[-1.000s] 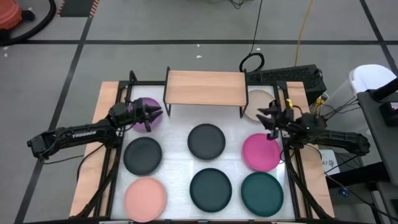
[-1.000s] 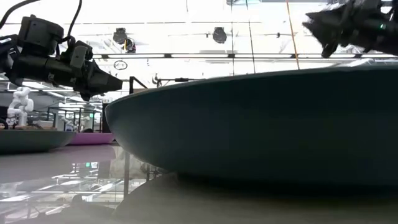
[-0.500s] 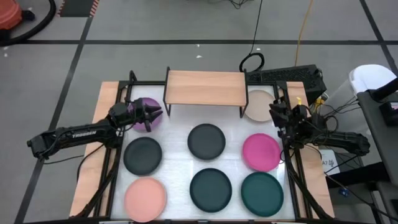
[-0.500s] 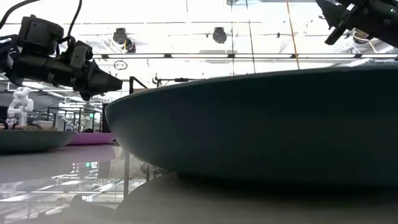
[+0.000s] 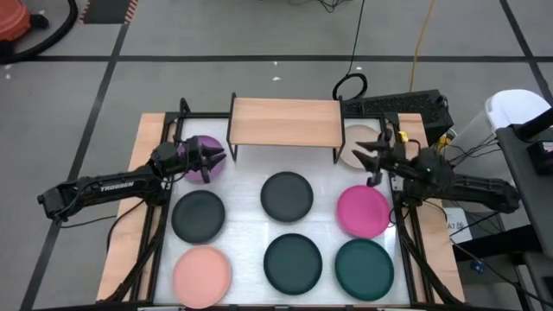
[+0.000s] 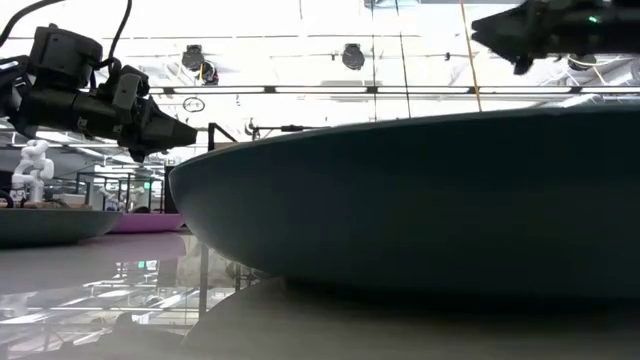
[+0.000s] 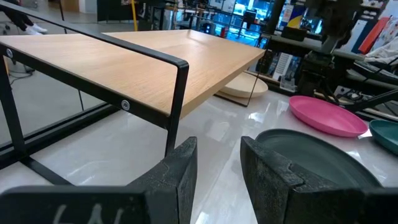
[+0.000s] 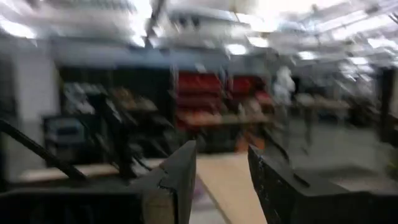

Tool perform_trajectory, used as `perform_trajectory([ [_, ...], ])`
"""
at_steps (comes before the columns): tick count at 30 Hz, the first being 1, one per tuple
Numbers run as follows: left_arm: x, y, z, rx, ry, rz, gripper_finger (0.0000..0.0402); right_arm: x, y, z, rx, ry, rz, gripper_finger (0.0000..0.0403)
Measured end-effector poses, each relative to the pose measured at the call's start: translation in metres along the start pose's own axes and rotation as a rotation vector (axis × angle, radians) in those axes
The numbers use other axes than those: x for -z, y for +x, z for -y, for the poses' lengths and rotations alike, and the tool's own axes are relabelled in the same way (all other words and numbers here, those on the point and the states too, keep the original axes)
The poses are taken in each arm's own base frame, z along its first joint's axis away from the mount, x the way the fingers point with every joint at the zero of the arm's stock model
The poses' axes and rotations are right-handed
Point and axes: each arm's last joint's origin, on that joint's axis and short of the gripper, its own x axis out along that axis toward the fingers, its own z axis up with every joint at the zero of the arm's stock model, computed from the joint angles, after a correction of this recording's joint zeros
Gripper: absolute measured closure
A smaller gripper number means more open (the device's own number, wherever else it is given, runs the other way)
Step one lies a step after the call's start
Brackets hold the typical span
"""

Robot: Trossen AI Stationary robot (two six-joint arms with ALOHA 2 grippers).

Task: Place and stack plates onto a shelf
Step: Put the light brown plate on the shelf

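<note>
The shelf (image 5: 285, 122), a light wooden top on thin black legs, stands at the table's far middle. My left gripper (image 5: 223, 160) hovers open over the right half of the purple plate (image 5: 204, 147), pointing toward the shelf's left legs (image 7: 177, 106). My right gripper (image 5: 366, 159) is open and held above the table over the near rim of the beige plate (image 5: 354, 136), pointing left. The magenta plate (image 5: 363, 212) lies flat just near of it. Neither gripper holds anything. In the low view both grippers, left (image 6: 185, 132) and right (image 6: 482, 30), stay high above the table.
More plates lie flat on the white table: two dark ones (image 5: 287, 195) (image 5: 198, 215), a light pink one (image 5: 202, 274), a dark teal one (image 5: 293, 262) and a teal one (image 5: 364, 269). A black frame (image 5: 402, 216) edges the table. Cables and a keyboard (image 5: 406, 104) sit beyond the far right corner.
My right gripper swung back toward the table's right edge and rose, then swung out again; it now points left, slightly farther toward the far edge, at the beige plate's near rim. The plates and the shelf have stayed put.
</note>
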Motion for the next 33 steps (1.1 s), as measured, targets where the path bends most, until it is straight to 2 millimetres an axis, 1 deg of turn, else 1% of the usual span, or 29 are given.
perform_trajectory([
  [5,0.0,0.0,0.0,0.0,0.001,0.002,0.0276,-0.005,0.022,-0.002,-0.007,-0.036,-0.271,0.0273],
  [9,0.0,0.0,0.0,0.0,0.0,0.002,0.0276,-0.002,0.035,-0.001,0.077,-0.06,-0.508,0.0273],
  [12,0.0,0.0,0.0,0.001,0.0,0.001,0.0276,-0.001,0.038,0.0,0.125,-0.063,-0.669,0.0273],
  [14,0.0,0.0,0.0,0.0,0.0,0.001,0.0276,-0.004,0.039,0.0,0.163,-0.016,-0.745,0.0273],
  [16,0.0,0.0,0.0,0.0,0.0,0.001,0.0276,-0.001,0.036,0.0,0.199,0.043,-0.829,0.0273],
  [19,0.0,0.0,0.0,0.0,0.0,0.001,0.0276,0.009,0.03,0.001,0.258,0.115,-0.955,0.0273],
  [21,0.0,0.0,0.0,0.0,0.0,0.001,0.0275,0.016,0.028,0.001,0.293,0.13,-1.024,0.0273],
  [24,0.0,0.0,0.0,0.0,0.0,0.001,0.0276,0.031,0.028,0.001,0.341,0.089,-1.092,0.0273],
  [33,0.0,0.0,0.0,0.0,0.0,0.0,0.0276,0.075,0.036,0.006,0.354,0.01,-1.231,0.0266],
])
